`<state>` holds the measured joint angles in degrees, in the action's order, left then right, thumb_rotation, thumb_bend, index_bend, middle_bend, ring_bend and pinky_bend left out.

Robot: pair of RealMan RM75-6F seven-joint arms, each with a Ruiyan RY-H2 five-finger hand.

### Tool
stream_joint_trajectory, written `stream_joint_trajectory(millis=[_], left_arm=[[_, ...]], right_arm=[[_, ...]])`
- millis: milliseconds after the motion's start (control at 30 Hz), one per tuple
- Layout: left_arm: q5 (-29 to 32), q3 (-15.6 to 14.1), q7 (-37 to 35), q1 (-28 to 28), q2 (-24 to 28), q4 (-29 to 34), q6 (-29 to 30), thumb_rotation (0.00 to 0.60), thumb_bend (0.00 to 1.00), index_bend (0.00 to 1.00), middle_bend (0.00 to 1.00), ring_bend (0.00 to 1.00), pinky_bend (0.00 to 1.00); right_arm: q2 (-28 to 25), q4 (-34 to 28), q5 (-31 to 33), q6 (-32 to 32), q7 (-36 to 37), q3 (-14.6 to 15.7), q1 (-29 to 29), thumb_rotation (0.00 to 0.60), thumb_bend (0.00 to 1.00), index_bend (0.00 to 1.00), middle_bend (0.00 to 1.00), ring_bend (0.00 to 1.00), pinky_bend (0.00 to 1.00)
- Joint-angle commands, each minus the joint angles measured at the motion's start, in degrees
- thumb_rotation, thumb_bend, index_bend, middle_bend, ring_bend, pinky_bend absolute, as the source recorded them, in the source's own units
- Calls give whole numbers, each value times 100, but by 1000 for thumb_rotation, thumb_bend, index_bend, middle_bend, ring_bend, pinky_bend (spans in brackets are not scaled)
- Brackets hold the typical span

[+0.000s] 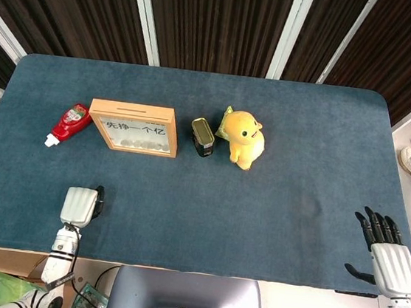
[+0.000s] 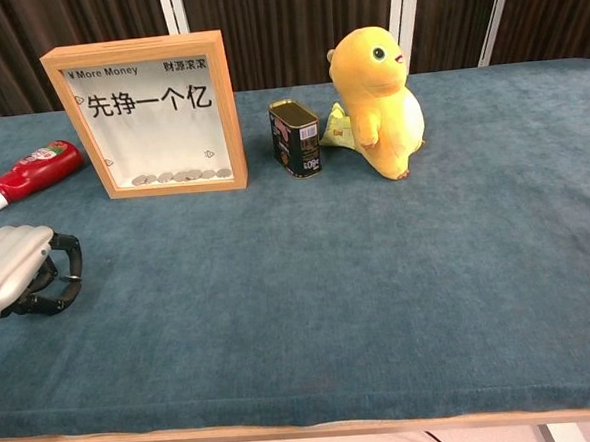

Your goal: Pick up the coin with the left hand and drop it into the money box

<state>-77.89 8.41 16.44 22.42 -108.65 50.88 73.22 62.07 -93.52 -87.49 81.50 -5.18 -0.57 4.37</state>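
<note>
Two hands show, one at each near corner of the blue table (image 1: 183, 218). Going L to R: the left hand (image 1: 79, 206) rests low on the cloth near the front-left edge, back of the hand up, dark fingers (image 2: 63, 270) curled under and inward in the chest view. Nothing visible in its grip, and no loose coin can be made out on the cloth in either view (too small or hidden, can't tell).

Further back on the left lies a red ketchup bottle (image 1: 69, 124) on its side, white cap twd the left edge. Just beside it, to the right, stands the money box (image 2: 148, 115), a wooden frame w/ a clear front, upright, facing the robot; a row of coins (image 2: 180, 176) sits along its bottom inside, and a slot shows on its top edge in the head view. Right of the box, apart from it, a small dark tin can (image 2: 296, 138) stands upright. Next, a yellow plush toy (image 2: 376, 101) sits upright, close to the can but not touching; a pale green-yellow piece pokes out behind it.

Far right, well apart from everything, the right hand (image 1: 387, 253) sits at the table's front-right corner, palm side down, fingers straight and spread, thumb out to the side, holding nothing.
</note>
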Motion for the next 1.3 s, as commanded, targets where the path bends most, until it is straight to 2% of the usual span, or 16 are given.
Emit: stream_joint_trajectory(millis=[33,167,333,433,600,667,767,867,933,1000,1067,1167,1300], left_arm=[[-19,-18,-5,-4,29,41,14,600,399,616,1000,1000,1000],[-38,-54,33,-13,131,231,8,600,471,626,1000,1000,1000],[-66,-59,-160,-36,369,708,13,600,636,686,1000,1000,1000],[-86,-36,-622,-35,664,1211,-74,600,659,702,1000,1000,1000],[-54,176,-1702,55,1557,2517,-389,600,669,709,1000,1000,1000],[106,361,-1893,134,1968,3057,-598,600,663,710,1000,1000,1000],[175,430,-1913,171,2124,3255,-683,600,666,710,1000,1000,1000],[311,709,-1912,288,2449,3660,-752,600,670,710,1000,1000,1000],[507,999,-1711,423,2721,3990,-787,600,673,710,1000,1000,1000],[861,1542,-1381,780,2932,4149,-913,600,678,710,1000,1000,1000],[1310,1824,-1113,1040,3044,4192,-1128,600,682,709,1000,1000,1000],[1868,2144,-911,1377,3154,4158,-1381,600,683,709,1000,1000,1000],[2400,2357,-706,1786,3259,4026,-1692,600,677,709,1000,1000,1000]], right_arm=[[2,1,-2,0,-1,1,1,600,166,0,0,0,0],[4,2,0,2,0,-3,3,600,166,0,0,0,0],[6,5,-6,-7,-7,4,6,600,166,0,0,0,0],[5,5,-5,-1,-1,2,4,600,166,0,0,0,0],[4,1,-9,-11,-7,9,7,600,166,0,0,0,0],[12,2,2,-19,-30,9,8,600,165,0,0,0,0],[14,1,5,-21,-37,8,9,600,165,0,0,0,0],[18,-2,11,-27,-47,8,10,600,166,0,0,0,0],[17,-4,17,-24,-48,7,7,600,166,0,0,0,0],[8,4,63,-31,-17,-15,9,600,166,0,0,0,0],[-2,12,105,-65,12,-30,21,600,166,0,0,0,0],[-22,21,170,-102,74,-58,35,600,166,0,0,0,0],[-45,44,272,-122,151,-110,41,600,165,0,0,0,0]])
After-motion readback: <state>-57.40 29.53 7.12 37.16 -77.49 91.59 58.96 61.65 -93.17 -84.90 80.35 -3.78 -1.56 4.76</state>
